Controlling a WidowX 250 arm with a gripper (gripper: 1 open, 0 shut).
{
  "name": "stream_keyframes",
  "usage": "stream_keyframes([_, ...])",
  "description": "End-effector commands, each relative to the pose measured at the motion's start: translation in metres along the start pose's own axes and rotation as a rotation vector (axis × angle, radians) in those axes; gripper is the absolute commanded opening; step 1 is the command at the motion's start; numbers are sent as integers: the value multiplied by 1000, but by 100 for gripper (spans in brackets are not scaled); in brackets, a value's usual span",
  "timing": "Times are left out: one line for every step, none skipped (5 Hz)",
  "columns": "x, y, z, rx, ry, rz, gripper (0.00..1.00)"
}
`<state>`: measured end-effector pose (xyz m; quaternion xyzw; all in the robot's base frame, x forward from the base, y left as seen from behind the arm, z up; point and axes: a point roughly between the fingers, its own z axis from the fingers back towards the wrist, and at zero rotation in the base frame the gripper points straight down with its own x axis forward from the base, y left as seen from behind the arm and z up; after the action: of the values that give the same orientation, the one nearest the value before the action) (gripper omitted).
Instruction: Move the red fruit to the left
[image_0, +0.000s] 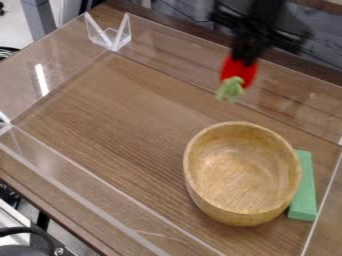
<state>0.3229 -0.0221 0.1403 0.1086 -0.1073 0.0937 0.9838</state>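
Note:
The red fruit (238, 70), small and matte with a green leafy stem (231, 90) hanging below it, is held in the air above the wooden table behind the bowl. My black gripper (245, 58) comes down from the top edge, pointing mostly downward, and is shut on the fruit's upper part. The fingertips are blurred and partly hidden by the fruit. The fruit hangs clear of the table surface, up and slightly left of the wooden bowl (242, 172).
A round wooden bowl sits at the right front of the table. A flat light-green block (305, 190) lies against its right side. Clear acrylic walls (54, 70) ring the wooden table top (107, 130), with a clear bracket (110, 32) at the back left corner.

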Motion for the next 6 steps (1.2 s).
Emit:
stream_keyframes([17, 18, 0, 11, -23, 101, 0])
stream_keyframes([14, 15, -10, 13, -26, 54, 0])
stream_keyframes([8, 11, -16, 12, -34, -2, 0])
stream_keyframes([10, 2, -30, 21, -36, -23, 0])
stream_keyframes([13, -7, -44, 20, -29, -38, 0])
stream_keyframes([5, -1, -51, 30, -15, 13, 0])
